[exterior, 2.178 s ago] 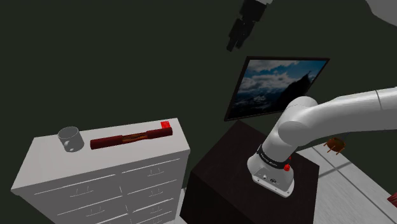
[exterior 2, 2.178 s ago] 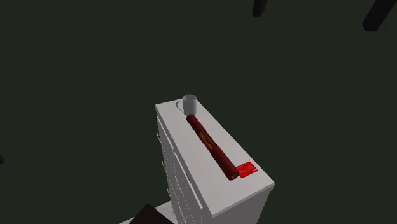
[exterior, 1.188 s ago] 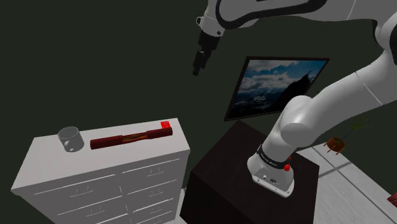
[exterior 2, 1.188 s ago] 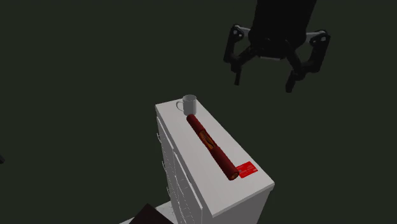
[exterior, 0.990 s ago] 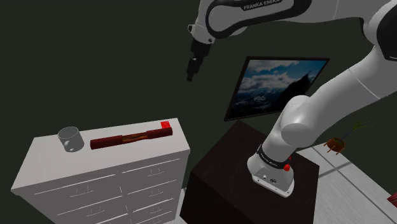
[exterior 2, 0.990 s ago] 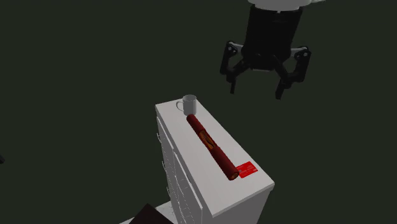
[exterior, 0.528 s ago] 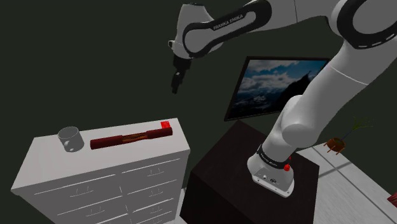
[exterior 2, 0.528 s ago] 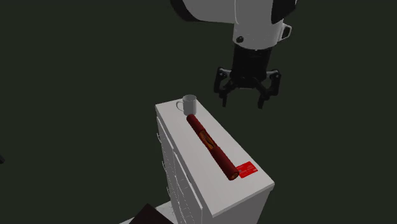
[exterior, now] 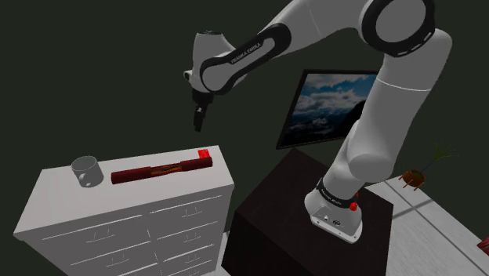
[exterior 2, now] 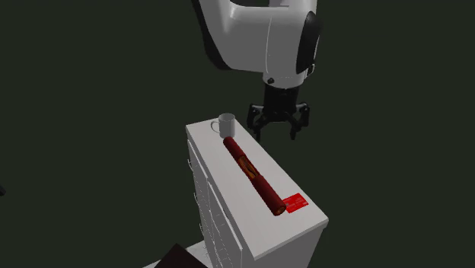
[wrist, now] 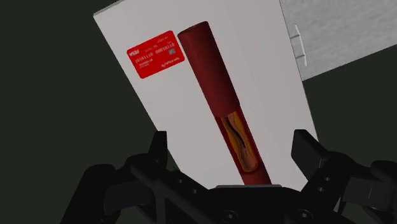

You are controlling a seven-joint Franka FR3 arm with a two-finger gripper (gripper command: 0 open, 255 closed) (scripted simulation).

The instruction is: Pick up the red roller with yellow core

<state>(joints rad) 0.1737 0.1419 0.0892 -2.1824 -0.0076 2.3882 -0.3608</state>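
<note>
Jaws gape wide and empty; an off-centre pinch could roll the red roller (exterior 2: 255,177) off the dresser (exterior 2: 228,183).

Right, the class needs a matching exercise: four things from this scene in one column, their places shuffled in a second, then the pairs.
1. red roller
2. grey mug
3. red card
4. framed sky picture

A. flat, beside one roller end
B. behind the dark stand
C. lying lengthwise on the white dresser
D. upright, by the roller's other end

Pairs: 1-C; 2-D; 3-A; 4-B
</note>
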